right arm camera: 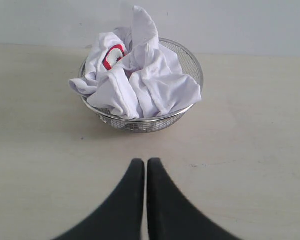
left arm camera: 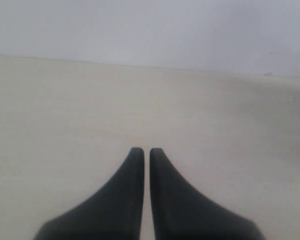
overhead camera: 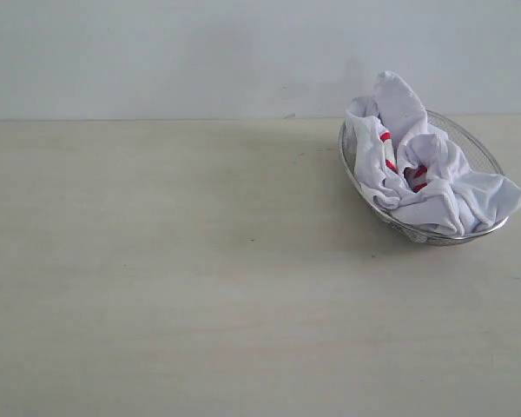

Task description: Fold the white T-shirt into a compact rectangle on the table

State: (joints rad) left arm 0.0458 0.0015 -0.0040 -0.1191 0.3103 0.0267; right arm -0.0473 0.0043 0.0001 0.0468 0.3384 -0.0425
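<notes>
The white T-shirt lies crumpled in a silver wire-mesh basket at the back right of the table, with bits of its red lettering showing. The right wrist view looks straight at it, the white T-shirt heaped above the basket's rim. My right gripper is shut and empty over bare table, a short way from the basket. My left gripper is shut too, with nothing in it, over bare table. Neither arm shows in the exterior view.
A pale wall runs along the table's far edge. The basket stands near that edge on the right. Bare table surface spreads to the left and in front of the basket.
</notes>
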